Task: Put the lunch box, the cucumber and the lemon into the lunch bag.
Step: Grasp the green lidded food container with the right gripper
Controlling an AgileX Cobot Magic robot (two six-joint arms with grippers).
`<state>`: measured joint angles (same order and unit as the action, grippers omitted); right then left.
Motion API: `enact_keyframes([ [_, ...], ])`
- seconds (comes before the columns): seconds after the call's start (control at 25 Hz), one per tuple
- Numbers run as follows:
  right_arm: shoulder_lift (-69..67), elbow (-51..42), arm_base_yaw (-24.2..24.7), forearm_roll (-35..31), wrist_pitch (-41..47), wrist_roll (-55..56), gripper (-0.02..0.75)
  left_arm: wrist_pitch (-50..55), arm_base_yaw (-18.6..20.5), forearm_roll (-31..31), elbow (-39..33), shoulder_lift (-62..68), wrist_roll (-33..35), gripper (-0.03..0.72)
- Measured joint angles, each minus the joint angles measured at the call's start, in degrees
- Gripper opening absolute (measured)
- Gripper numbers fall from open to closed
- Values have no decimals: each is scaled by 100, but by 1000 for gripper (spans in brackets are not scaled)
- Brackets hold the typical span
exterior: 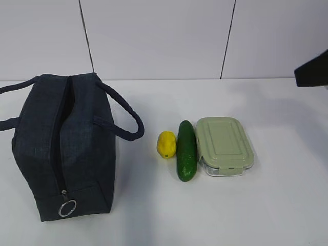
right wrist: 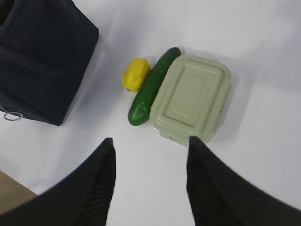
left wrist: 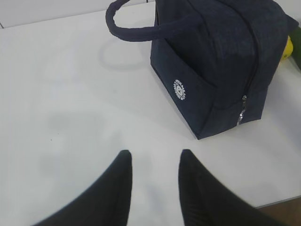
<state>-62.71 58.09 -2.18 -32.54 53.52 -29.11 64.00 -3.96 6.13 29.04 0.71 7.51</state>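
Right end effector [right wrist: 148,146] nearest, partly open, holding nothing. Just past it at 12 o'clock, lunch box [right wrist: 192,98] flat on white surface [right wrist: 263,56], long side running toward 1 o'clock. Touching at 9 o'clock, cucumber [right wrist: 153,87], then lemon [right wrist: 135,74]. Farther left, lunch bag [exterior: 61,148], zipped. Left end effector [left wrist: 154,157] half open, empty.

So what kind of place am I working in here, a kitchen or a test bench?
Probably a lab test bench: a bare white tabletop, plain white wall panels behind, and only a boxy navy fabric lunch bag, a lunch box, a cucumber and a lemon staged on it.
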Motion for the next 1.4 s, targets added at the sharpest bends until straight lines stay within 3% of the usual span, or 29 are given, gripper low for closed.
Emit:
enact_keyframes([
  [0.08, -264, 98, 308, -682, 122, -501, 355, 0, 0, 0, 0, 0, 0, 243],
  [0.24, -806, 192, 1477, -2001, 891, -1719, 356, 0, 0, 0, 0, 0, 0, 243],
  [0.32, -1116, 192, 2072, -2421, 1359, -2275, 355, 0, 0, 0, 0, 0, 0, 243],
  [0.48, -1816, 192, 2663, -3029, 1484, -2896, 356, 0, 0, 0, 0, 0, 0, 243],
  [1.04, -3978, 419, 2718, -2922, 1483, -3562, 356, 0, 0, 0, 0, 0, 0, 243],
  [1.4, -4877, 609, 2140, -2797, 1411, -3765, 356, 0, 0, 0, 0, 0, 0, 243],
])
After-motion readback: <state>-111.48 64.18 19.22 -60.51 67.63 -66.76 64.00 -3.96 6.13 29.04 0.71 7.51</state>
